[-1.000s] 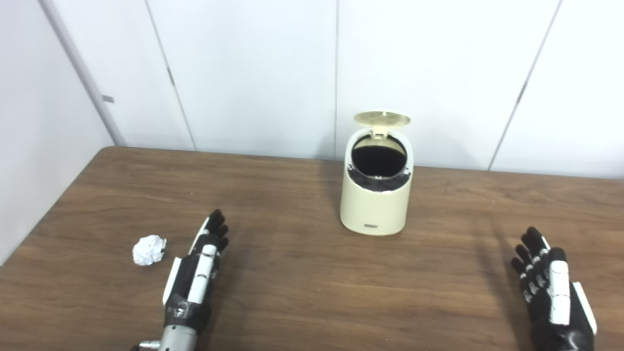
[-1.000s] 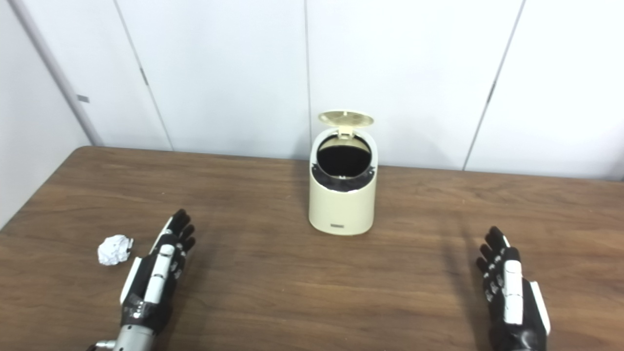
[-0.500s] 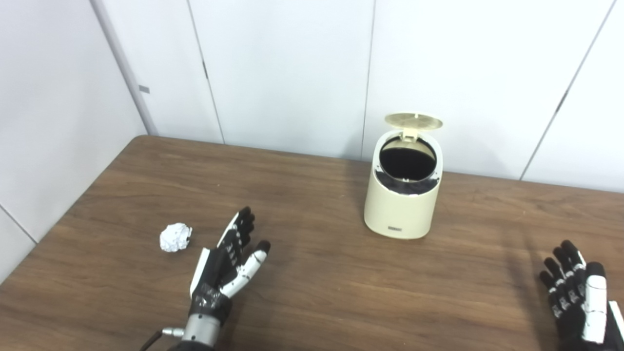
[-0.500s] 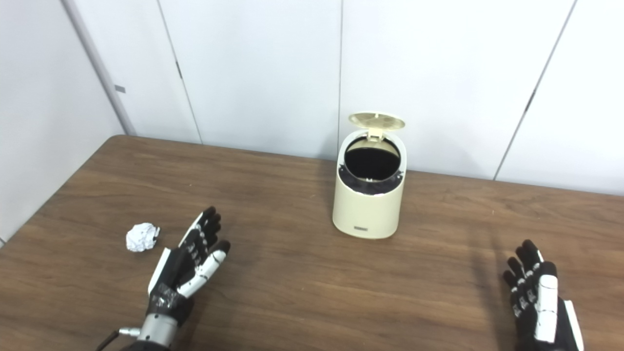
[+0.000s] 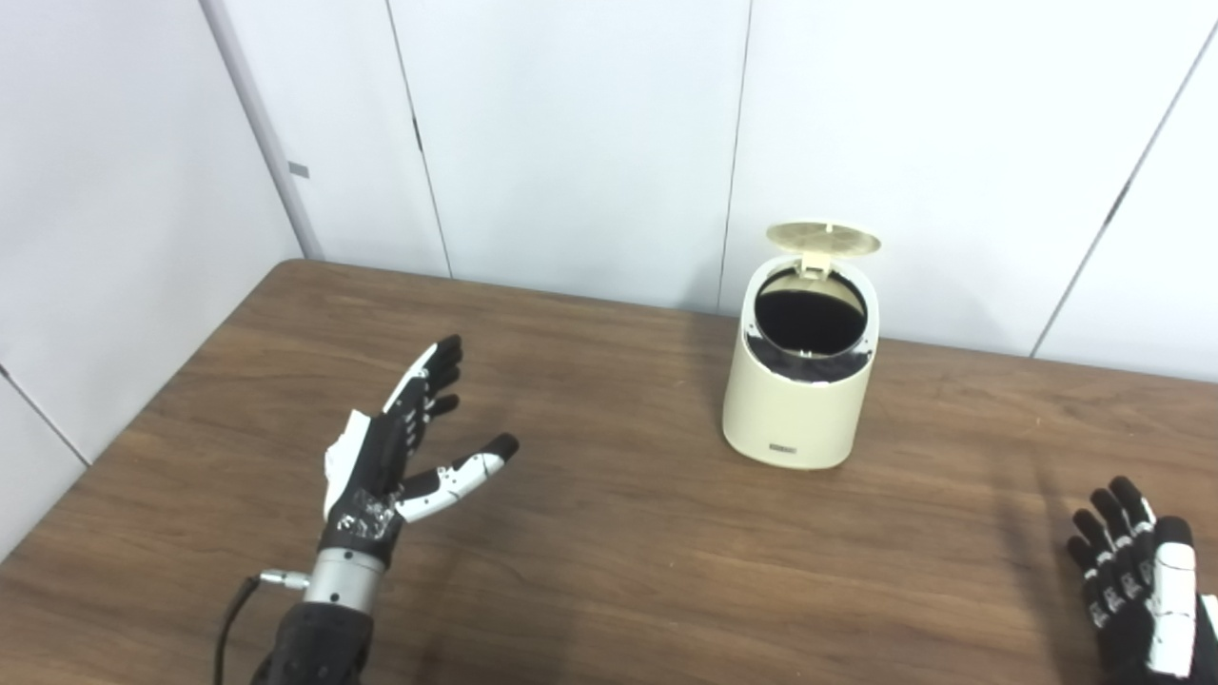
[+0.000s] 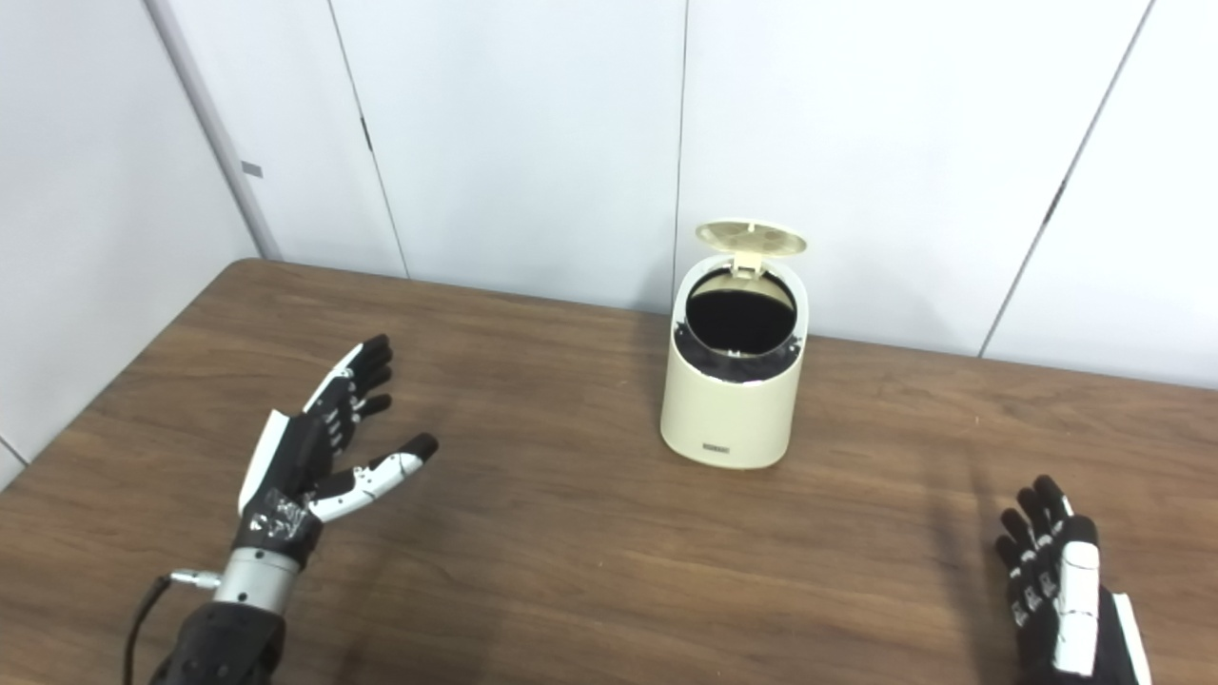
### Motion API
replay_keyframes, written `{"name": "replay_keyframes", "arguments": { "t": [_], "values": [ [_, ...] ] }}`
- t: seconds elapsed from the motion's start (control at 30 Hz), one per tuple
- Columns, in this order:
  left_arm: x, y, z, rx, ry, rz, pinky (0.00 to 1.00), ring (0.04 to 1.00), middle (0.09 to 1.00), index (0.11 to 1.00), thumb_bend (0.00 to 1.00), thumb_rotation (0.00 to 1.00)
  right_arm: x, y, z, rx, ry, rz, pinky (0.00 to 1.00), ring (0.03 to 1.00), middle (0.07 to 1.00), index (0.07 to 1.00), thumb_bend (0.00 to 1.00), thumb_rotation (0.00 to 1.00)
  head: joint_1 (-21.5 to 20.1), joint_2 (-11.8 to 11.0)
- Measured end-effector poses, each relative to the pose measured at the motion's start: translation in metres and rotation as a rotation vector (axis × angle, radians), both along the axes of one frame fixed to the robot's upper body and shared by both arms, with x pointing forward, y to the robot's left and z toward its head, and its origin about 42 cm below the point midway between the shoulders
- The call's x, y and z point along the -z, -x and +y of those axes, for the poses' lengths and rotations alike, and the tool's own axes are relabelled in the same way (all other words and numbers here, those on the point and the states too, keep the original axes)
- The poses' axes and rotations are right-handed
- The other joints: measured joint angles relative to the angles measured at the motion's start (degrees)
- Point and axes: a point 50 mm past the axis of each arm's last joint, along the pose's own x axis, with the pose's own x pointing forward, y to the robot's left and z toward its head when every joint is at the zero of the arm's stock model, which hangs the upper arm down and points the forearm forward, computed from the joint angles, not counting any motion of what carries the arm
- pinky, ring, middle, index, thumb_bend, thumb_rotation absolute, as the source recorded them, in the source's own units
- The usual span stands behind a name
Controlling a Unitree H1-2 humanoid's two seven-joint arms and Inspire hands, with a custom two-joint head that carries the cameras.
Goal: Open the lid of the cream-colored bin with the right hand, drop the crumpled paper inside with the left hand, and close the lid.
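Two black-and-white jointed hands sit nearest you: your right hand (image 5: pixel 1137 576) low at the corner, fingers straight and apart, holding nothing. Your left hand (image 5: pixel 400 452) is raised over the dark wood-grain table (image 5: pixel 609 571), fingers fanned, thumb out, empty too. Further back stands the smooth cream-colored rounded plastic bin (image 5: pixel 797 385), its round flip lid (image 5: pixel 823 238) up, black inside showing. Crumpled paper is mostly hidden from me behind my left hand.

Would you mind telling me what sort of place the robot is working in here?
Probably a plain office or lab test room. A bare wooden table stands against white panelled walls, and on it are only some crumpled paper and a small cream-colored bin, its lid up. Nothing homely or industrial shows.
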Motion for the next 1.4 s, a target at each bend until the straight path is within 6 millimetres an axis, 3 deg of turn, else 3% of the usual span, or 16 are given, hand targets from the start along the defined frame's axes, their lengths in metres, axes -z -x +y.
{"name": "replay_keyframes", "arguments": {
  "t": [0.17,0.37,0.9,1.4],
  "values": [
    [-0.013,-0.004,0.016,-0.046,-0.176,0.011,0.87,0.899,0.908,0.910,0.88,0.21,0.000,0.000,0.000,0.000,0.002,0.001,1.00,0.968,0.972,0.971,0.38,1.00,0.53,0.09],
    [-0.033,-0.005,0.029,-0.119,-0.345,0.053,0.79,0.882,0.910,0.897,0.91,0.22,0.000,0.000,0.000,-0.004,-0.009,-0.001,1.00,0.971,0.975,0.973,0.37,1.00,0.88,0.17],
    [-0.047,-0.006,0.055,-0.217,-0.704,0.154,0.85,0.930,0.903,0.872,0.96,0.17,0.000,0.000,-0.002,-0.019,-0.025,-0.002,1.00,0.979,0.983,0.986,0.35,1.00,1.50,0.53],
    [-0.039,-0.009,0.065,-0.217,-0.837,0.307,0.83,0.922,0.903,0.836,0.95,0.16,0.000,0.000,-0.002,-0.015,-0.033,-0.002,1.00,0.971,0.978,0.983,0.35,1.00,1.50,0.61]
  ]
}}
